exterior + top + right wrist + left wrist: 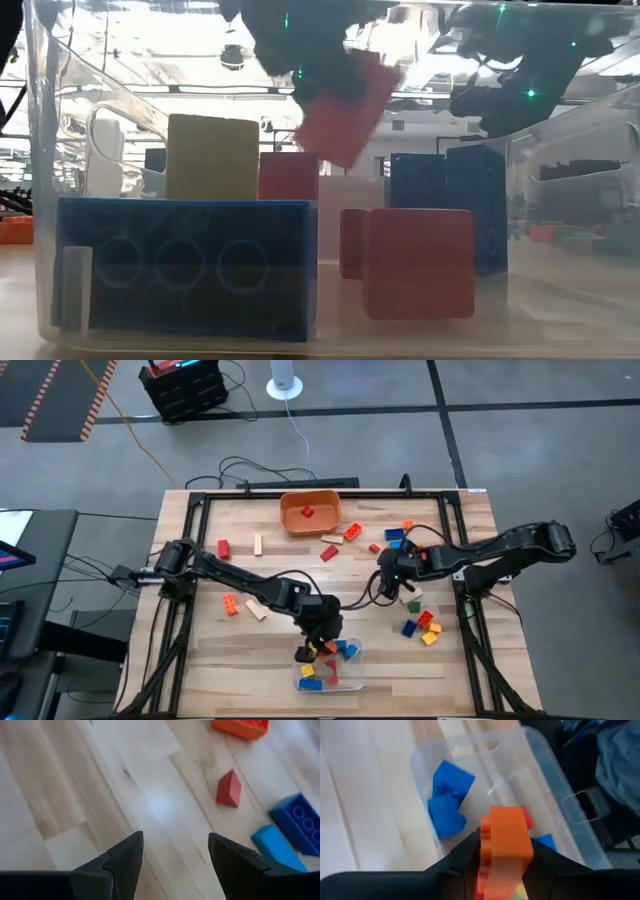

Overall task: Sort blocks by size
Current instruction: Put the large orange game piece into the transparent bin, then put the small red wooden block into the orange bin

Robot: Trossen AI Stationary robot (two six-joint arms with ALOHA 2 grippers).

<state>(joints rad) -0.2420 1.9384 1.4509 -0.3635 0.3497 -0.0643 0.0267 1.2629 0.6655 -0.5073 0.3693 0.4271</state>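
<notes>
The left gripper (318, 643) is hanging over the clear tub (352, 678) near the front edge of the table (240, 660), its fingers (465, 857) clamped on an orange block (504, 840). Directly below it, inside the tub, several blocks are lying: two blue blocks (447, 800) just ahead of the held one, a yellow block (311, 684) and a red block (329, 670) beneath. From table height, a long blue block (185, 268) and a red cube (418, 262) are sitting against the tub's near wall, with the gripper showing as a dark shape above them.

The right gripper (175, 852) is hovering low over bare wood with its fingers (125, 857) spread apart and nothing between them. Just ahead of it a small red block (228, 788) is lying, with a dark blue block (300, 822), a light blue block (275, 847) and an orange block (241, 726) a little farther out. Nearer the table's front from this gripper, a small cluster of blocks (422, 624) is resting. Farther off, toward the back, an orange bowl (310, 512) is holding one red block (307, 512), and more blocks (240, 605) are scattered beside the left arm.
</notes>
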